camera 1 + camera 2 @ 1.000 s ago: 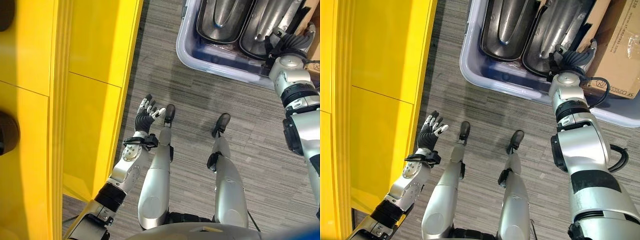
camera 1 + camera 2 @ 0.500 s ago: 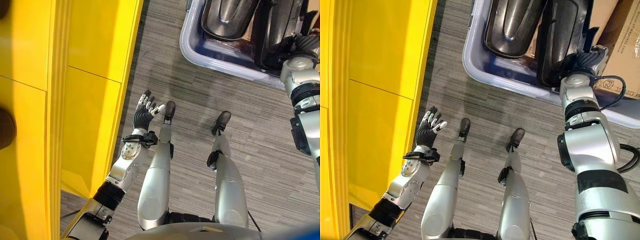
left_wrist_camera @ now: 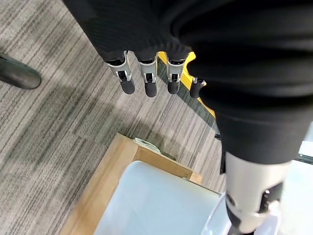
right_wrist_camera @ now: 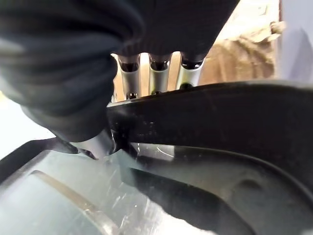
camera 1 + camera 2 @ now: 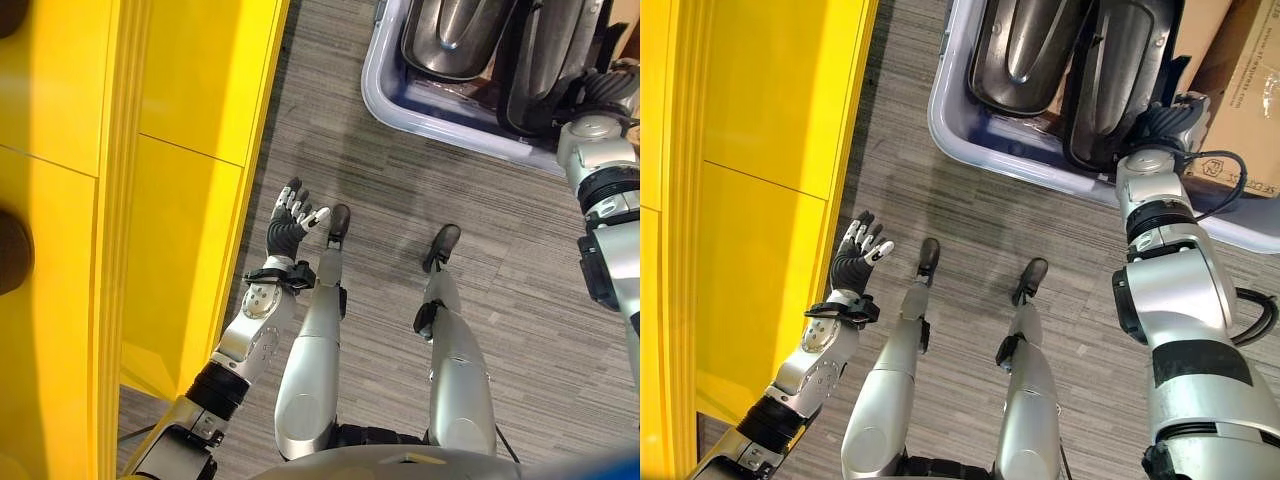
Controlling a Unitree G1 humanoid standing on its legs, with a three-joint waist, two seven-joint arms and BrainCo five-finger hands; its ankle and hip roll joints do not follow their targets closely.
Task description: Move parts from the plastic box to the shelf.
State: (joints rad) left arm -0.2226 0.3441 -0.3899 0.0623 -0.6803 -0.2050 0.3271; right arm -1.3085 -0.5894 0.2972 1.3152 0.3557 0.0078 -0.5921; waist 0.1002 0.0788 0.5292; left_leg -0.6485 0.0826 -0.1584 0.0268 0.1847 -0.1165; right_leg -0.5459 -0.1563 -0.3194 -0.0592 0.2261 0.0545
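Note:
A pale plastic box [image 5: 970,138] stands on the floor ahead and holds two dark curved shell parts. The left part [image 5: 1025,45] lies hollow side up. The right part [image 5: 1118,75] is tipped up on its edge, and my right hand [image 5: 1160,125] is shut on its near rim. In the right wrist view my fingers [image 4: 159,73] curl over the part's dark edge [image 4: 220,115]. My left hand [image 5: 290,225] hangs open and holding nothing above the floor, beside the yellow shelf [image 5: 190,150]; its straight fingers [image 3: 146,78] point down in the left wrist view.
A cardboard box [image 5: 1240,75] stands in the right side of the plastic box. The yellow shelf runs along the whole left side. Grey striped carpet [image 5: 380,200] lies between shelf and box. A wood-edged pale thing [image 3: 112,181] is on the floor in the left wrist view.
The right part went from lying flat in the box to standing tipped on its edge in my right hand. The left hand has stayed in place.

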